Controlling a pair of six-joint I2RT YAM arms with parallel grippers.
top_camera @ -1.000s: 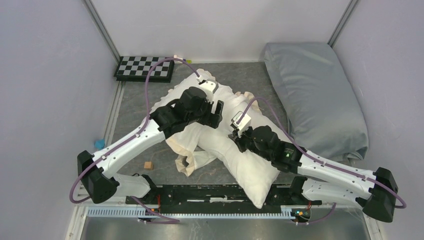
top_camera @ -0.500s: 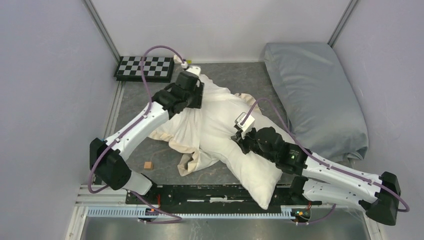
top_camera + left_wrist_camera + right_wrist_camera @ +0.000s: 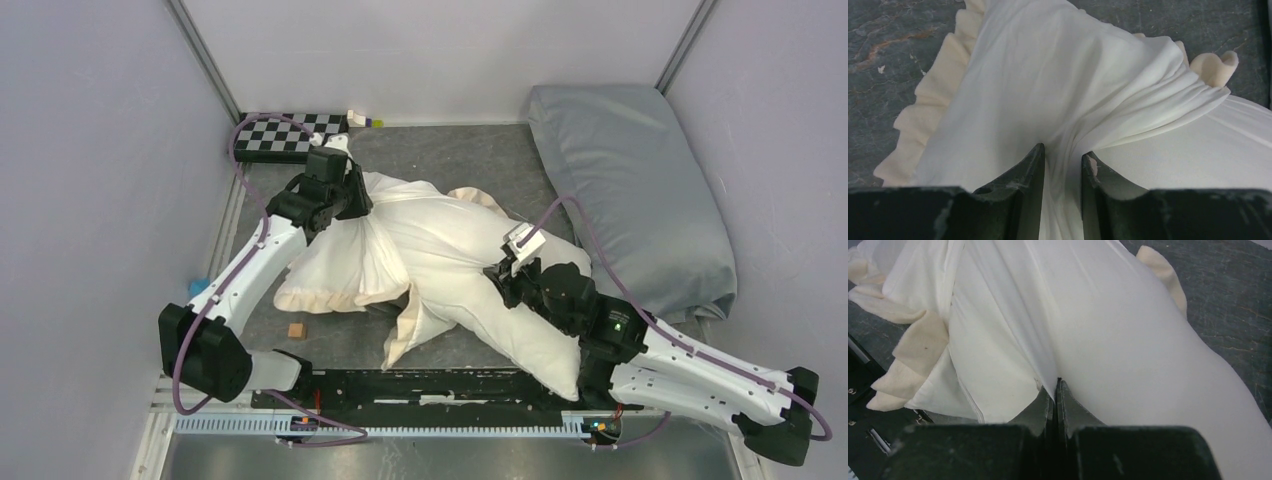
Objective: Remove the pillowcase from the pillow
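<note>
Grey mottled tabletop (image 3: 450, 150) makes the floor of a pale-walled booth in the view from above. A checkerboard (image 3: 285, 135) lies at the far left corner. A pale blue-grey pillow (image 3: 630, 200) lies along the right side, and a small wooden block (image 3: 297, 330) sits near the left arm. The pillow (image 3: 520, 325) lies across the middle, running from the centre toward the near right. Its near end is bare and its far end goes into the pillowcase (image 3: 335, 265), which is bunched to the left with its ruffled edge spread on the table. The left gripper (image 3: 355, 195) is at the far left corner of the pillowcase. The right gripper (image 3: 497, 280) is down on the pillow's middle.

From the left wrist, the two dark fingers (image 3: 1028, 195) stand partly closed, and a gathered bunch of pillowcase cloth fills the gap between them (folds fan out from that spot, so the cloth is gripped). The ruffled edge runs down the left side over the grey table.

From the right wrist, the fingers (image 3: 1040, 410) are pressed fully together. Their tips sit against the white cloth at a crease where the smooth pillow meets the looser cover. Whether a pinch of cloth is caught between them I cannot tell. Cream ruffles show at the left and at the far right.
</note>
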